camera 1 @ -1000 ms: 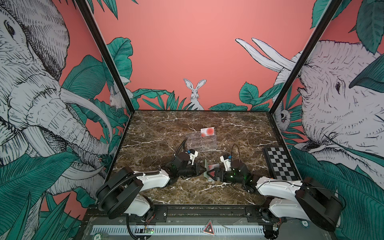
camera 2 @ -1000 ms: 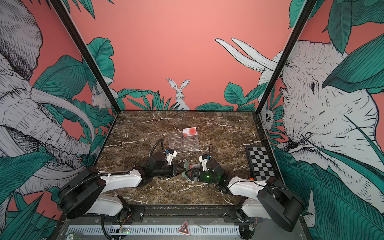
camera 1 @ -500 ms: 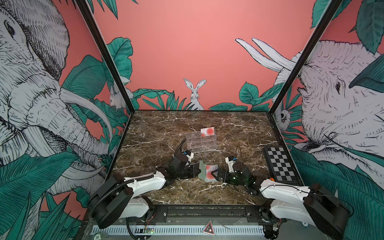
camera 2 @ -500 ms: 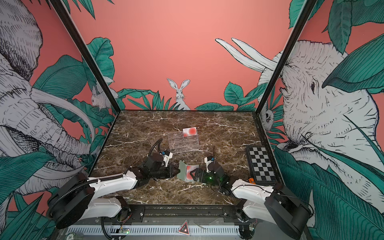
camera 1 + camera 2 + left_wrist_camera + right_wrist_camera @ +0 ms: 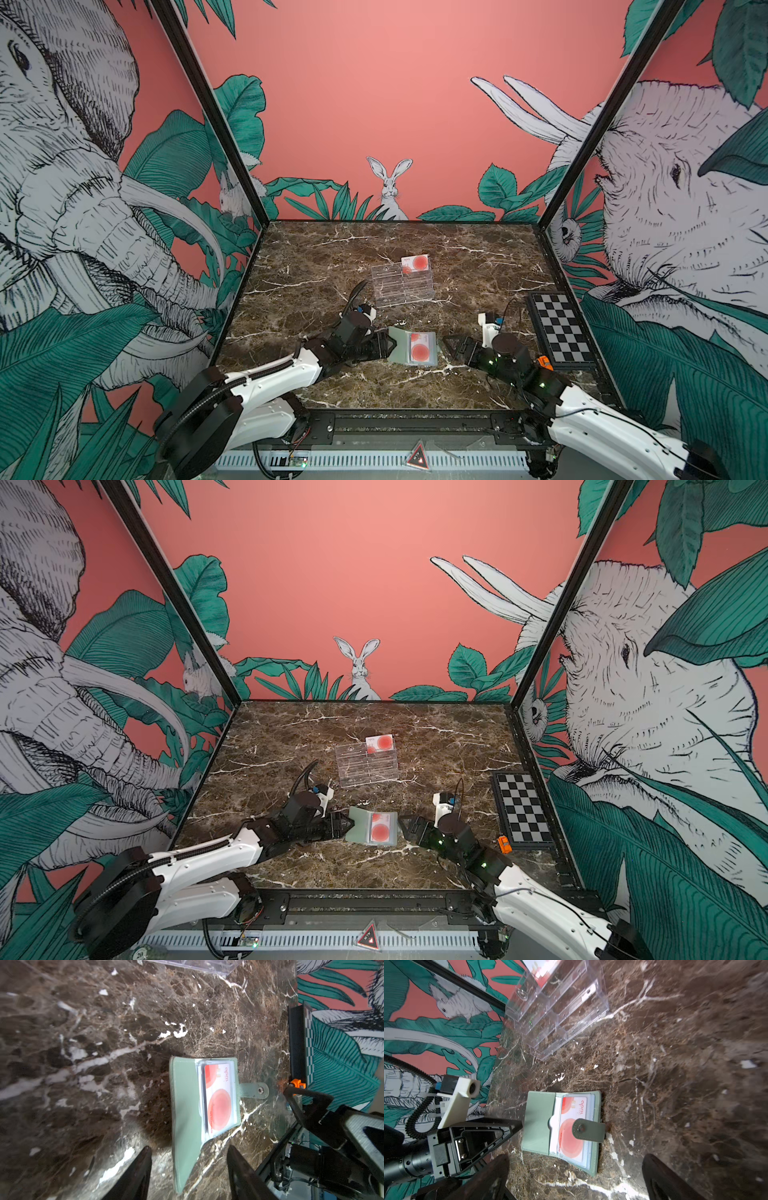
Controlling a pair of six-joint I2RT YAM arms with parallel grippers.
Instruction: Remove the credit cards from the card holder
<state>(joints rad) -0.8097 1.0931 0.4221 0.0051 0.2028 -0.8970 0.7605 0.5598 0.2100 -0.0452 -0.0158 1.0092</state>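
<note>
The card holder [image 5: 400, 348] lies open on the surface [image 5: 374, 249] between both arms; the credit cards [image 5: 420, 348] sit in its sleeve on the half nearer the right fingers [image 5: 660, 1180], long axis near-to-far in both top views; right fingers spread wide, empty; left fingers [image 5: 143, 1167] spread astride the holder's bare half, pinching nothing.

Holder [image 5: 399, 345] lies on the bench [image 5: 316, 257], a card [image 5: 420, 349] in it; stand [image 5: 401, 286] behind; board [image 5: 561, 328] to the right.
</note>
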